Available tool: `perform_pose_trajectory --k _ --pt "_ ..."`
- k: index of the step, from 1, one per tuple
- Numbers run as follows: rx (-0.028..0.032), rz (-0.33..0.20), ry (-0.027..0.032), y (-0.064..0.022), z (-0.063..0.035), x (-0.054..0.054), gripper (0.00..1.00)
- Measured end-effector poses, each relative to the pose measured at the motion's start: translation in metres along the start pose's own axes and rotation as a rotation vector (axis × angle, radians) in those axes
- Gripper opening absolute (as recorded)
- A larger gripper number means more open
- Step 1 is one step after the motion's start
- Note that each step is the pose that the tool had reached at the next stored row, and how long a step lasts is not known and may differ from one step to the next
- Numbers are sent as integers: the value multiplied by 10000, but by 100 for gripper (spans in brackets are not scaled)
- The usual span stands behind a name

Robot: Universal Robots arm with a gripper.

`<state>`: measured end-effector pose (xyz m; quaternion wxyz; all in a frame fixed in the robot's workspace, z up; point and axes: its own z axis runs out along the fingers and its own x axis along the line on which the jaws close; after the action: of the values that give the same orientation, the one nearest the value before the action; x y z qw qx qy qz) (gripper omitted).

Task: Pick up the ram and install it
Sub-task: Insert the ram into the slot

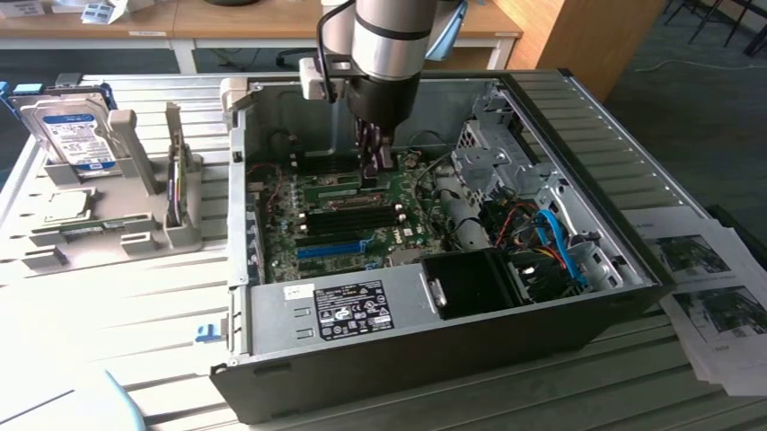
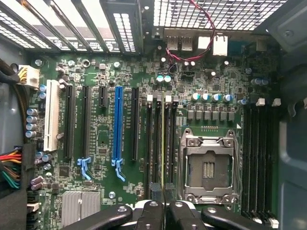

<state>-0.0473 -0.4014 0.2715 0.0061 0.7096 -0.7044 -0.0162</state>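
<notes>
The ram (image 1: pixel 330 189) is a thin green stick standing on its long edge, at twelve o'clock from the blue slot strip (image 1: pixel 330 249) in the exterior view. In the wrist view the ram (image 2: pixel 164 143) shows edge-on, in line with the black memory slots (image 2: pixel 156 143), gripped between the jaws.

**Slatted counter (image 1: pixel 144 296) and what it is carrying**

The pale counter is carrying an open computer case (image 1: pixel 359 310) lying on its side. A gray rack (image 1: pixel 72 242) is sitting just beside it at the exterior view's left. Printed sheets (image 1: pixel 707 305) are lying at the exterior view's right, and a small blue piece (image 1: pixel 210 332) is resting near one corner of the case.
</notes>
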Motion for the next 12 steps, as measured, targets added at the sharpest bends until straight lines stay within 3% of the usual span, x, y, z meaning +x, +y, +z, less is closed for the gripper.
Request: perform_pose_trajectory --k 12 --pt "0 21 -1 -3 105 1 11"
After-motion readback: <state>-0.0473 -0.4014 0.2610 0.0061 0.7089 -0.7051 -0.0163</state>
